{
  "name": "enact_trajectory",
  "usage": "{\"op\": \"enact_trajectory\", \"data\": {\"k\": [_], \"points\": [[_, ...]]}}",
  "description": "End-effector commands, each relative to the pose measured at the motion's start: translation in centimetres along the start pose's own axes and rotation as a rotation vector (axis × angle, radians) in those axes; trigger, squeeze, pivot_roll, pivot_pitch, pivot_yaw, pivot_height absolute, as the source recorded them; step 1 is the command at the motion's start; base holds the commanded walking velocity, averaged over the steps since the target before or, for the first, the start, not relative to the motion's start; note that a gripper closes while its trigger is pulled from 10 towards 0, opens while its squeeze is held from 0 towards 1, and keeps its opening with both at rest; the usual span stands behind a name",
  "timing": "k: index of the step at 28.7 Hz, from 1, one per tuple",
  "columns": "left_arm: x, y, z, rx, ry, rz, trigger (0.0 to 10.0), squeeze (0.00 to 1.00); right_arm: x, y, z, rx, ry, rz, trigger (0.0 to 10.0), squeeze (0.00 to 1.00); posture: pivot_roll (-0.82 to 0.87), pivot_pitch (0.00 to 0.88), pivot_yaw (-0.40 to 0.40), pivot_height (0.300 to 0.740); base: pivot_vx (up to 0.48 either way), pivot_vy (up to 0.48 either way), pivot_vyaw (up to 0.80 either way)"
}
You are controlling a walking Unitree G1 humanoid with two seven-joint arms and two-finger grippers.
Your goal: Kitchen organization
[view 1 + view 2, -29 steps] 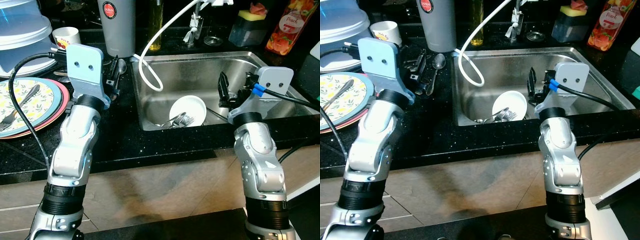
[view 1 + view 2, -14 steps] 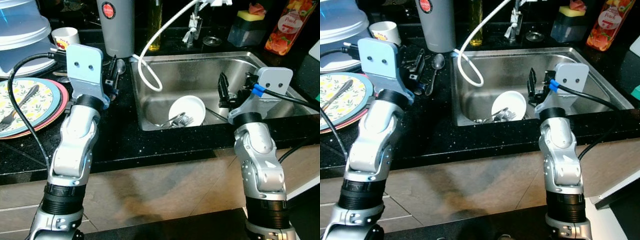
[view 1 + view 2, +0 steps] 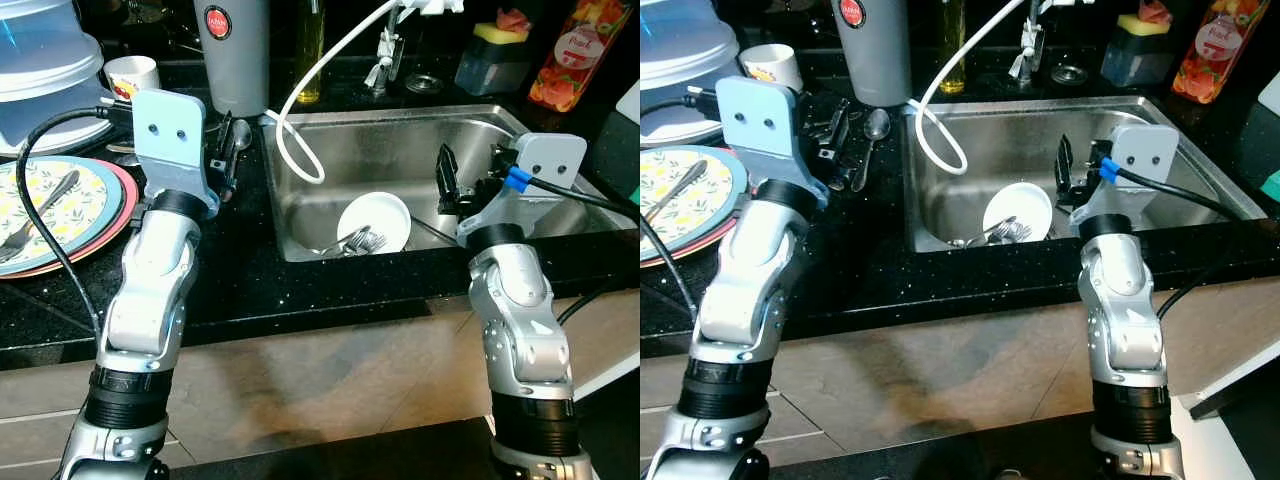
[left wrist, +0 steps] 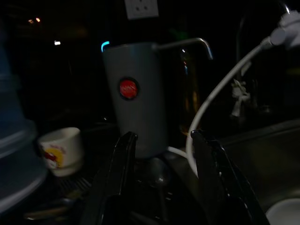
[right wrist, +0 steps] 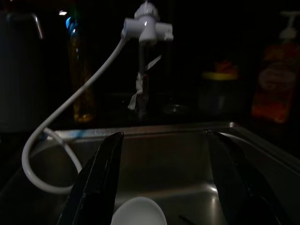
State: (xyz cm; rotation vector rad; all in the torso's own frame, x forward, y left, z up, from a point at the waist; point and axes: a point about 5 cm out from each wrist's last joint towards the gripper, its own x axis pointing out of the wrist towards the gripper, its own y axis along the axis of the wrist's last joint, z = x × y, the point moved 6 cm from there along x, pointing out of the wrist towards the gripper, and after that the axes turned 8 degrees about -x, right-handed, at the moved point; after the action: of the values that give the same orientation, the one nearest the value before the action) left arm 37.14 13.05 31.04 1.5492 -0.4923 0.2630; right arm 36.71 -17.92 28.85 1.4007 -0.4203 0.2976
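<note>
A white bowl lies in the steel sink with several forks resting against it. My right gripper hovers open over the sink, just right of the bowl, and its wide-spread fingers point at the sink's back wall. My left gripper stands open above the black counter left of the sink, over loose cutlery and a spoon. It points at a grey tumbler. Nothing is held by either gripper.
Patterned plates carrying a fork sit at the far left, below stacked plastic containers. A white cup, white tap hose, oil bottle, sponge holder and pink bottle line the back.
</note>
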Motion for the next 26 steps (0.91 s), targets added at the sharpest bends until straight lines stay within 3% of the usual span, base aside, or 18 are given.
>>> {"op": "enact_trajectory", "data": {"k": [1,11,21,26], "points": [[0.00,-0.47,-0.56,0.009,0.015,-0.020,10.0,0.00,-0.05,-0.33,0.03,0.013,-0.005,-0.009,10.0,0.00,0.07,0.099,-0.015,0.740,0.000,0.480,0.00],[0.05,-0.60,-0.62,0.011,0.013,-0.026,10.0,0.00,-0.14,-0.37,-0.01,0.015,-0.006,-0.011,10.0,0.00,0.07,0.101,-0.010,0.740,0.000,0.386,0.00],[0.37,-1.11,0.01,0.083,-0.017,-0.050,10.0,0.00,-0.17,-0.30,0.06,0.017,-0.011,-0.008,10.0,0.00,0.07,0.101,-0.003,0.740,0.000,0.000,0.00],[0.38,-1.22,0.15,0.080,-0.019,-0.057,10.0,0.00,-0.21,-0.25,0.11,0.018,-0.014,-0.006,10.0,0.00,0.07,0.100,0.000,0.740,0.000,0.000,0.00]]}}
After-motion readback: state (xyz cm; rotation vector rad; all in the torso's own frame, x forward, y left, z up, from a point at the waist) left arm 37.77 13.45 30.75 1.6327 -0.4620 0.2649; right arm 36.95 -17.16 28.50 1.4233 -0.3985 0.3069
